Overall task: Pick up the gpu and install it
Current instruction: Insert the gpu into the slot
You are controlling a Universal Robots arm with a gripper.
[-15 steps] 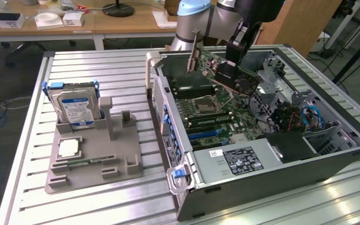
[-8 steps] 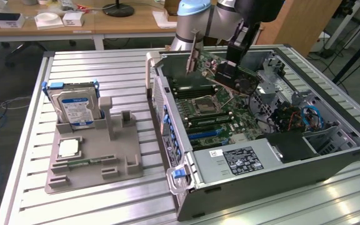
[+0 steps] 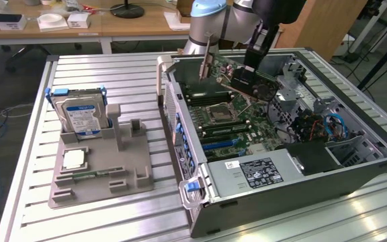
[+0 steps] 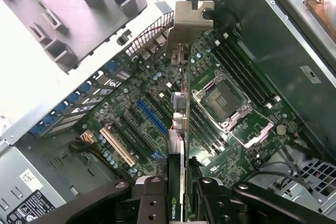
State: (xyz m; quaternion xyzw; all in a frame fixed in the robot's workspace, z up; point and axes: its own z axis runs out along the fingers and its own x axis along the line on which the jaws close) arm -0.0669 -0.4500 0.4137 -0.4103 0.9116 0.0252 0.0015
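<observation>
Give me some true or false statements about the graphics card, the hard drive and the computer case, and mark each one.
The gripper is closed on the graphics card. True.
The graphics card is already plugged in. False: it is held in the air above the motherboard.
The computer case lies open, its inside showing. True.
The hard drive lies flat inside the computer case. False: it stands upright in a grey holder outside the case.

The gpu (image 4: pixel 179 129) end held in the tool (image 4: pixel 181 187) runs off the picture's edge; the board (image 4: pixel 131 103) directly under it is hidden.
</observation>
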